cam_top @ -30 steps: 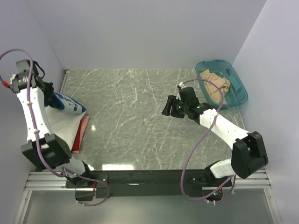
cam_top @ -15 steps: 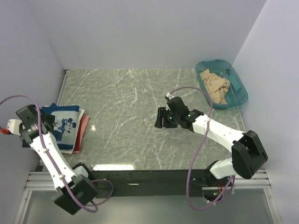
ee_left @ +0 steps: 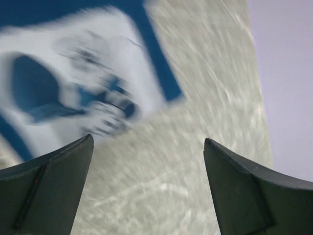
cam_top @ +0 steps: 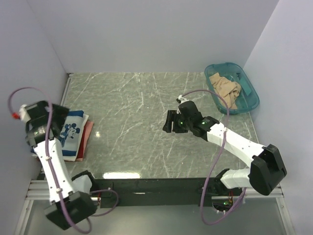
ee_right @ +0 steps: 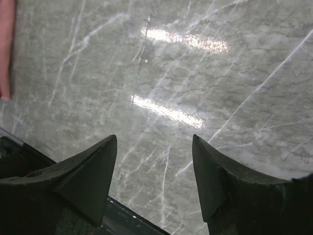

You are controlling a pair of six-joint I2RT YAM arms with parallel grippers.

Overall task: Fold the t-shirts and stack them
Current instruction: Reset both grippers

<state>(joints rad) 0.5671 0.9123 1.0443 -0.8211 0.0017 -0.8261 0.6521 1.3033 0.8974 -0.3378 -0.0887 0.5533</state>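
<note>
My left arm rises from its base and bends over the table (cam_top: 132, 107) edge farthest from the tub (cam_top: 250, 104), with the wrist turned down. My left claw (cam_top: 57, 118) hangs above the stack there, its fingers spread as wide as they go and nothing between them. From the left wrist the two dark fingertips (ee_left: 73, 161) frame bare table. The navy shirt (ee_left: 73, 83) lies just beyond them, blurred, with its pale print facing up. I am not touching it.

From above, the navy shirt (cam_top: 72, 131) lies flat and folded on top of the stack, well apart from the tub. The edge of the cream-white shirt (cam_top: 78, 156) shows under it, and a red strip (cam_top: 88, 137) runs along the side towards the tub.

My right arm stretches low across the table, reaching away from the tub. My right claw (cam_top: 169, 122) hovers over bare stone, well open and holding nothing, with only the marbled surface between its fingers (ee_right: 93, 166).

The tan shirt (cam_top: 226, 90) lies crumpled inside the tub, behind my right claw and well apart from it.
</note>
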